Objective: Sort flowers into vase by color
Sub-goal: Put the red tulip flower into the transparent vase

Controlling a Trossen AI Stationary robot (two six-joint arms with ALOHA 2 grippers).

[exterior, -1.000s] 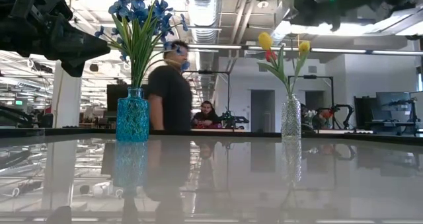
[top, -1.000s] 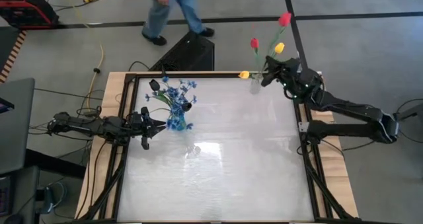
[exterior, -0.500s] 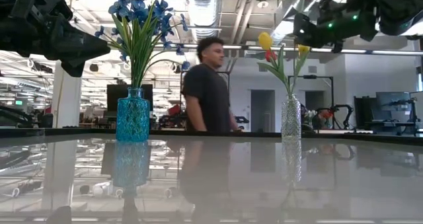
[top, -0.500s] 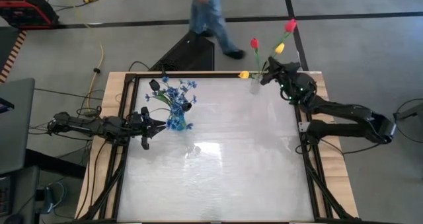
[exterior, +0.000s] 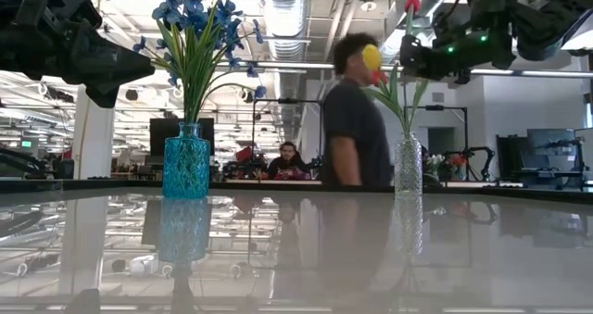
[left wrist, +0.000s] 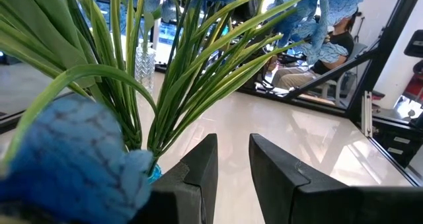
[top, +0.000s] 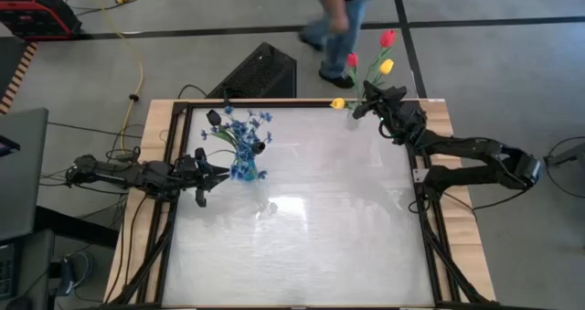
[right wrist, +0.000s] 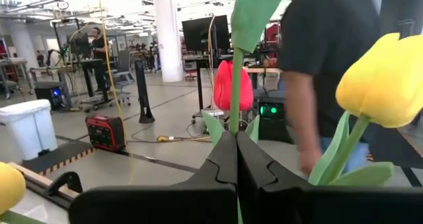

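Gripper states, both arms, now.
Left gripper: slightly open, empty, beside the blue vase.
Right gripper: shut on a red tulip stem, above the clear vase.

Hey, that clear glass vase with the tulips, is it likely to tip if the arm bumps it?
Probably yes. The clear vase looks tall and narrow, and the tulips reach well above its rim, so a knock up high would likely lever it over. The glossy table may let it slide instead. The right claw grips a stem just above it.

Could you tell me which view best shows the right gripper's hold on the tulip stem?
The right wrist view: the right gripper is shut on the green stem. High and low views show it only distantly; the left wrist view misses it.
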